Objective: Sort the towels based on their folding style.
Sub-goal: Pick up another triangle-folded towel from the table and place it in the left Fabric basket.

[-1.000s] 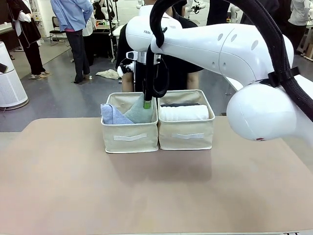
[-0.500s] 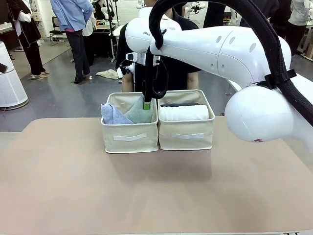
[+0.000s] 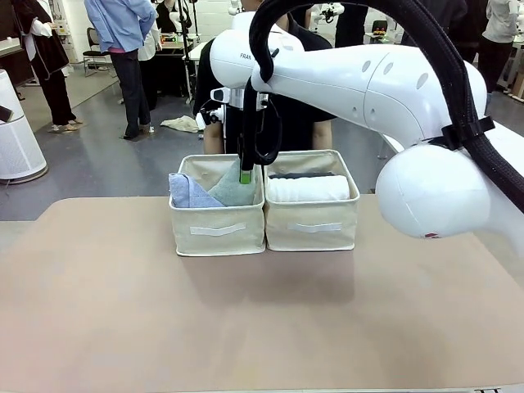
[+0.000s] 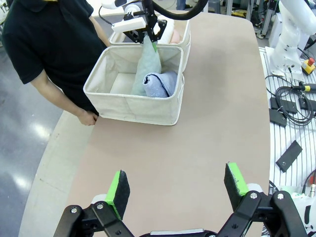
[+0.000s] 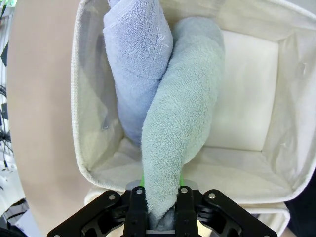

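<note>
Pinching the tip of the grey-teal triangle-folded terry towel (image 5: 180,143), my right gripper (image 3: 246,175) hangs over the left-hand cream fabric basket (image 3: 217,232), jaws clenched tight on the cloth. From my right wrist the towel runs away from my fingers and down into that basket, its far end resting on the pale floor inside. Pressed against its side lies the light blue triangle-folded terry towel (image 5: 138,54), leaning along the basket wall. In the front view both towels sit side by side across the basket, the blue one nearer the outer wall, the grey-teal one beside the wall shared with the neighbour.

The right-hand cream fabric basket (image 3: 313,227) stands touching the first. A white rolled terry towel (image 3: 309,188) lies across its top, with a dark grey towel (image 3: 300,174) showing just behind it. From my left wrist, a bit of pink towel (image 4: 176,35) peeks out of that farther basket.

My left gripper (image 4: 177,186) hovers over the bare tan tabletop (image 3: 246,319), well apart from both baskets, jaws spread wide and holding nothing.

A person in a black shirt (image 4: 52,44) stands at the far edge of the table, one hand (image 4: 89,117) resting on the rim near the basket.
</note>
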Tool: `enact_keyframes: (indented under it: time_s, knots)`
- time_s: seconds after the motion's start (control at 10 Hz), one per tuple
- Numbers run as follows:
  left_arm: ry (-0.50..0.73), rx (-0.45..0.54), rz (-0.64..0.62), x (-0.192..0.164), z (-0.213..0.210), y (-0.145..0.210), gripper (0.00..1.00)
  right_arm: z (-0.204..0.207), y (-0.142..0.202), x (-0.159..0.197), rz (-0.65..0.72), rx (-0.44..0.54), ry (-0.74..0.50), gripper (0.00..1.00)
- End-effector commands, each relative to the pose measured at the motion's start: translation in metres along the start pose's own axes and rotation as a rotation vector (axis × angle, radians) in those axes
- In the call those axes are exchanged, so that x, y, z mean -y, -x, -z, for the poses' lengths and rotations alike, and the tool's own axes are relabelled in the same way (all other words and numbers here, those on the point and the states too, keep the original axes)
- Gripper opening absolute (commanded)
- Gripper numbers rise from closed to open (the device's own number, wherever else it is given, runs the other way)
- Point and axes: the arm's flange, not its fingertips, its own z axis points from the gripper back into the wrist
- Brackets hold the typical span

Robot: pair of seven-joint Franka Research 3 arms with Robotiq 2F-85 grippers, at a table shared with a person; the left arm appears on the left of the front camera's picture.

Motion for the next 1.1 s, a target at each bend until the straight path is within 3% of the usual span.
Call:
enact_keyframes:
  time_s: [0.0, 0.1, 0.2, 0.9, 1.0]
  knots:
    - [0.004, -0.004, -0.009, 0.0014, -0.0012, -0.0007, 1.00, -0.0100, -0.0131, 0.0177, -0.009, 0.033, -0.024, 0.19]
    - [0.004, -0.004, -0.009, 0.0014, -0.0012, -0.0007, 1.00, -0.0098, -0.0131, 0.0179, -0.013, 0.032, -0.023, 0.19]
    - [0.004, -0.004, -0.009, 0.0014, -0.0012, -0.0007, 1.00, -0.0097, -0.0132, 0.0181, -0.012, 0.032, -0.026, 0.26]
    - [0.004, -0.004, -0.009, 0.0014, -0.0012, -0.0007, 1.00, -0.0079, -0.0125, 0.0195, -0.018, 0.032, -0.040, 0.98]
    - [0.004, -0.004, -0.009, 0.0014, -0.0012, -0.0007, 1.00, -0.0076, -0.0125, 0.0201, -0.019, 0.033, -0.043, 1.00]
